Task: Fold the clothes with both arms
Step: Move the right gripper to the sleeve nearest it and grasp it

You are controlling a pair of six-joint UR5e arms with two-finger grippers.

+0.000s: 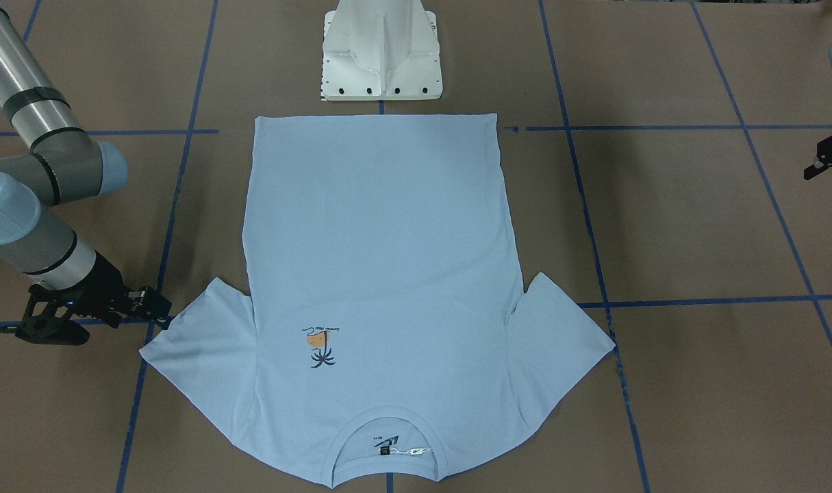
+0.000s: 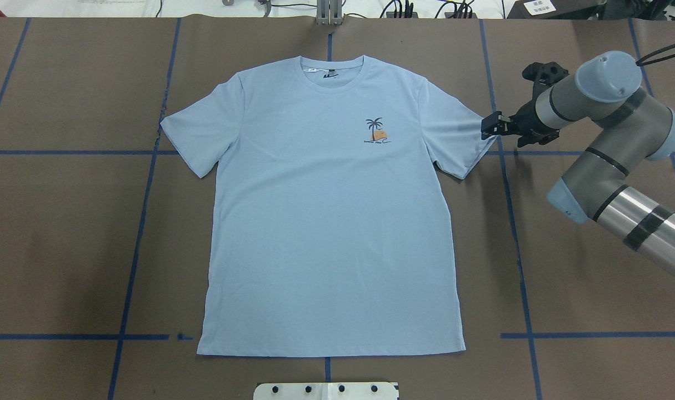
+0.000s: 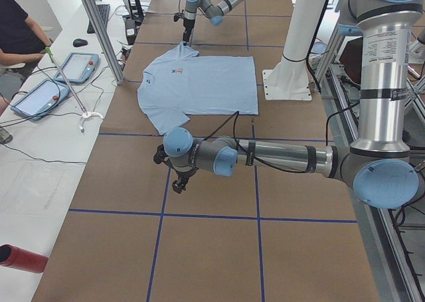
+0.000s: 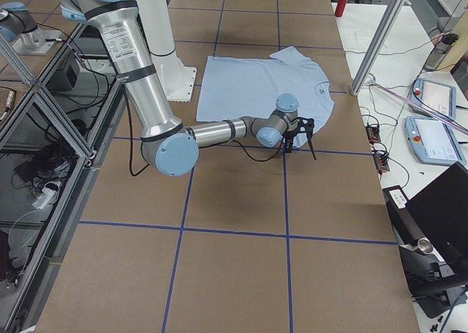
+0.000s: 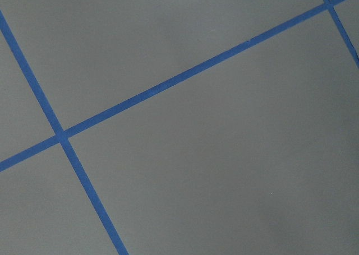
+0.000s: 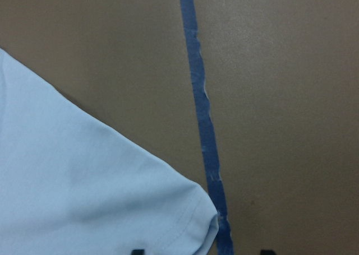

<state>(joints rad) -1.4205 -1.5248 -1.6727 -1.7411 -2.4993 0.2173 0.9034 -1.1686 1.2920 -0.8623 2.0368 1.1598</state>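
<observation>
— Looking over the desk, had we folded anything yet?

— No. We found the light blue short-sleeved T-shirt (image 2: 326, 222) lying flat and face up on the brown paper-covered desk (image 2: 65, 250) with its grid of blue tape (image 2: 65, 151). Both sleeves were spread, the collar lay on the far side from us, and the hem sat just short of the white pedestal base (image 1: 381, 55). We saw no turned-over edge anywhere, so we judged every fold was left to do.

— Where were our arms?

— Our grey metal right arm (image 2: 570, 100) reached to the tip of the sleeve (image 2: 459, 139) on our right. Its wrist view showed two black finger ends apart, with the sleeve's hemmed corner lying between them beside a tape strip. The jaws were spread and held nothing. Whether they touched the cloth we could not tell.

— And the other one?

— Our grey metal left arm (image 3: 285, 157) hung over bare desk, well apart from the shirt, and its wrist camera saw only tape and paper. We could not tell whether its jaws were apart or together.

— So how far along were we?

— At the very start, we judged. The right side was lining up a first pinch on its sleeve, and the left had not yet come to the opposite sleeve. The sleeves, sides and body all waited to be folded.
</observation>
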